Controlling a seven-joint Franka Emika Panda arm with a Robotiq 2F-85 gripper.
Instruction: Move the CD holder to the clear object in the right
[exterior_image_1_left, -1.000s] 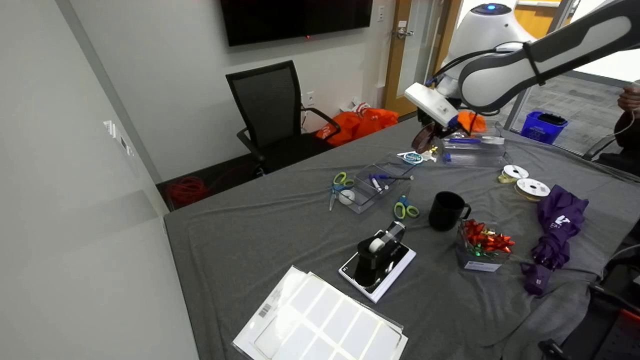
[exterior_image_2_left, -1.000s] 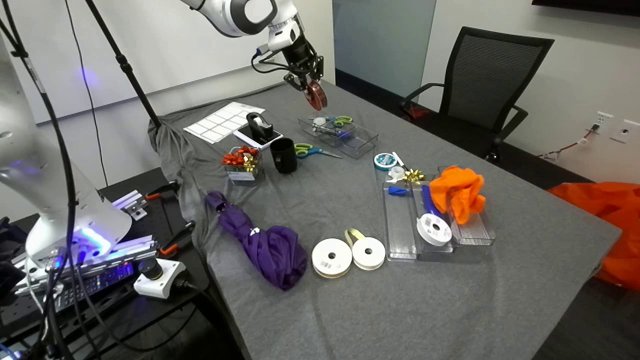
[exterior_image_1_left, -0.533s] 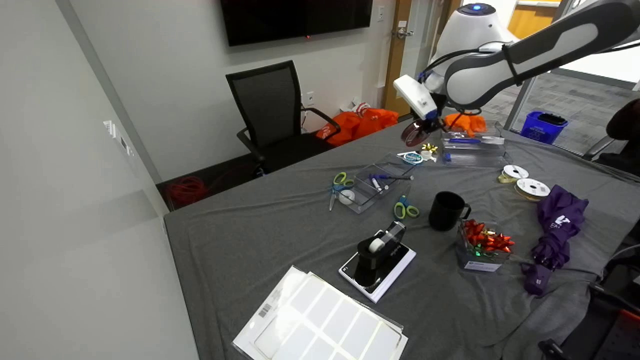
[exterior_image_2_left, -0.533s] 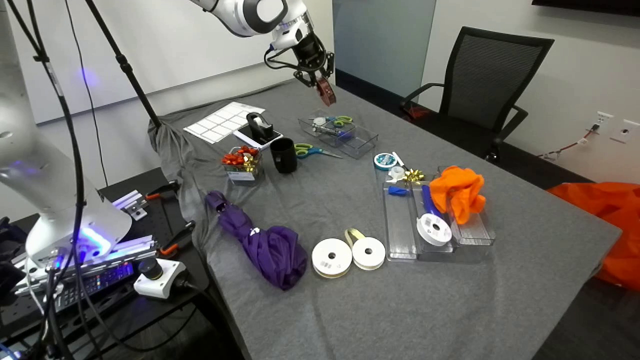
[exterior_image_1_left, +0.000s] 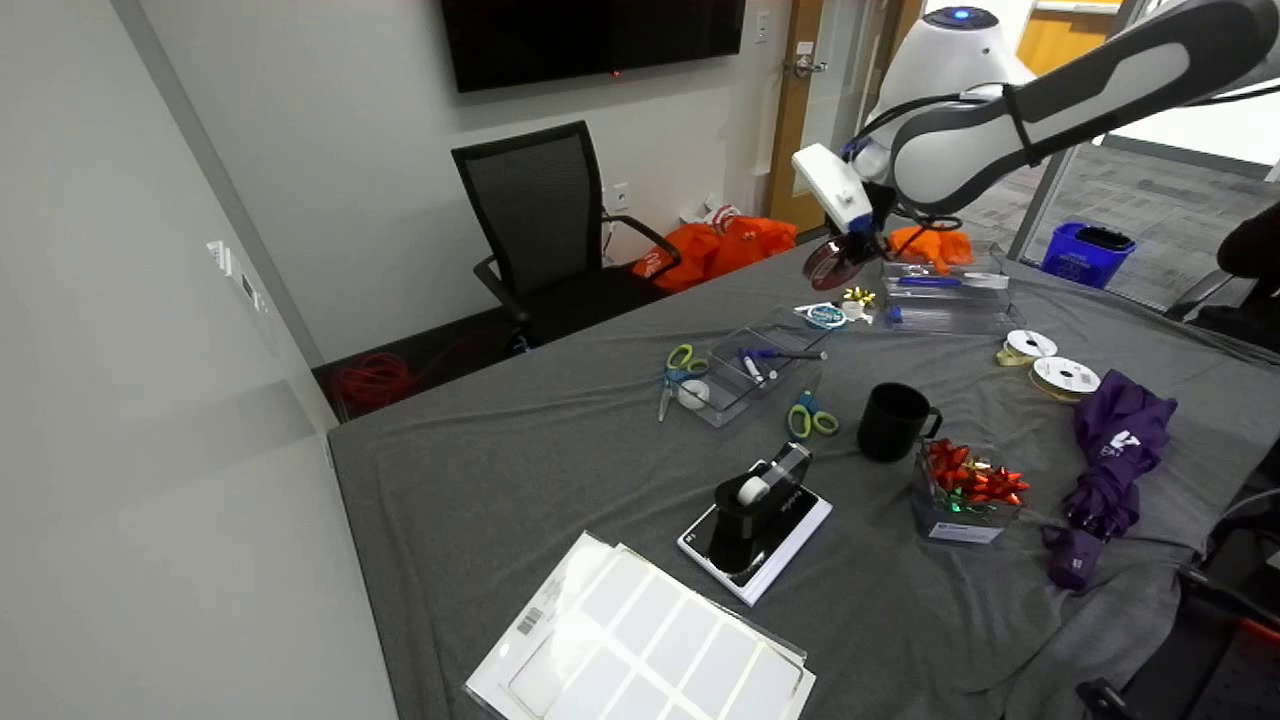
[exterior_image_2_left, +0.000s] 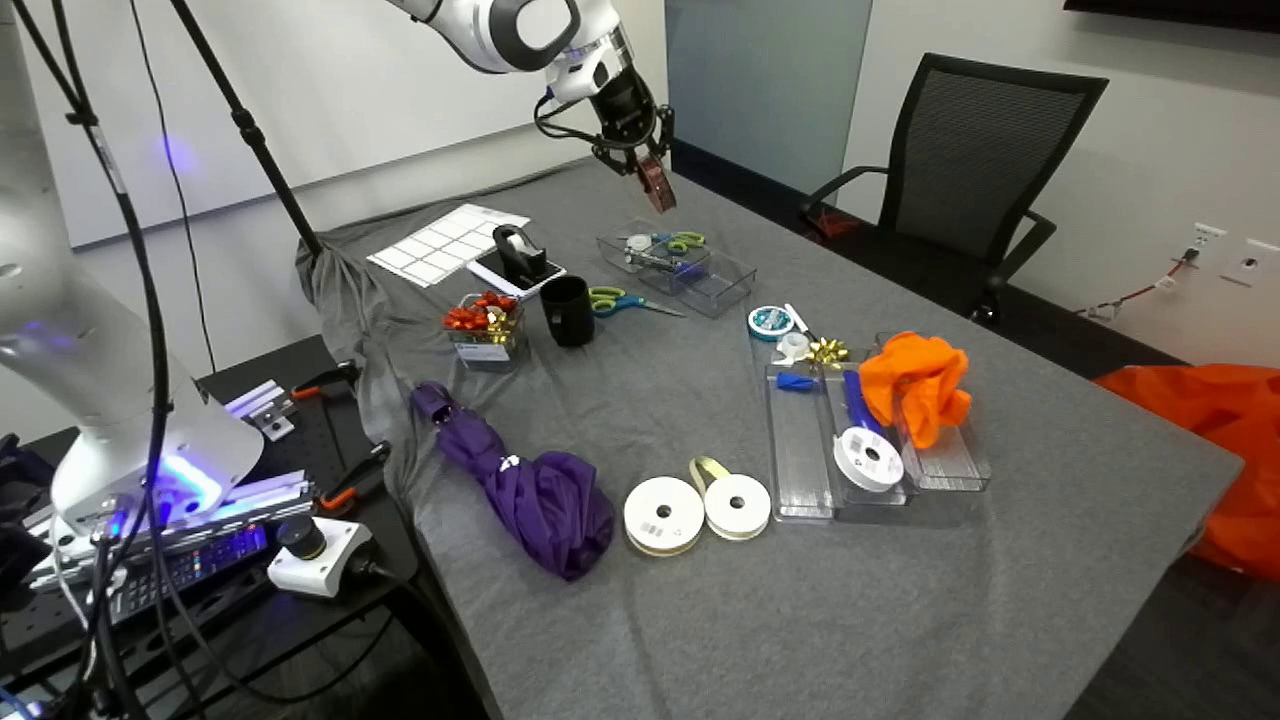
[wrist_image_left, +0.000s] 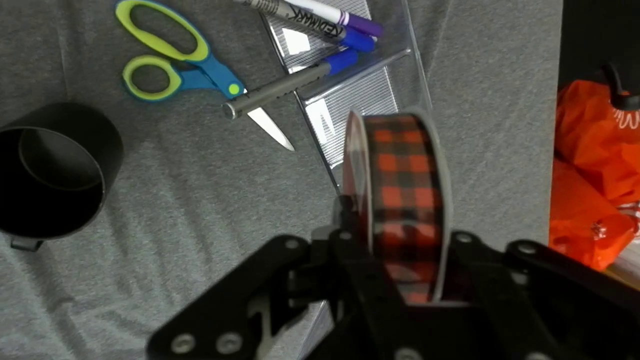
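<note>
The sentence says CD holder, but what the pincer has is a spool of plaid ribbon, so that's probably the thing meant. It's pinched by its two flat sides, tilted, up in the air, with the pen tray behind it in the wrist view; it's well above the bench.

Looks like the carry step: grab done, drop-off not done. The right tray is the likely target, since it's the see-through thing farther right in both exterior views. If so, the next move calls for a swing to the near right with a firm grip, then lowering it where the blue bit lies. Let go on its rim and it might roll, so laying it flat seems smarter.

The bench wears a wrinkly gray cloth. There's a mug with scissors just beside it, a bow box, an umbrella near left, and two white spools near the right tray.

Room's an office type: mesh chair, wall screen, orange bags on the floor, blue bin.
</note>
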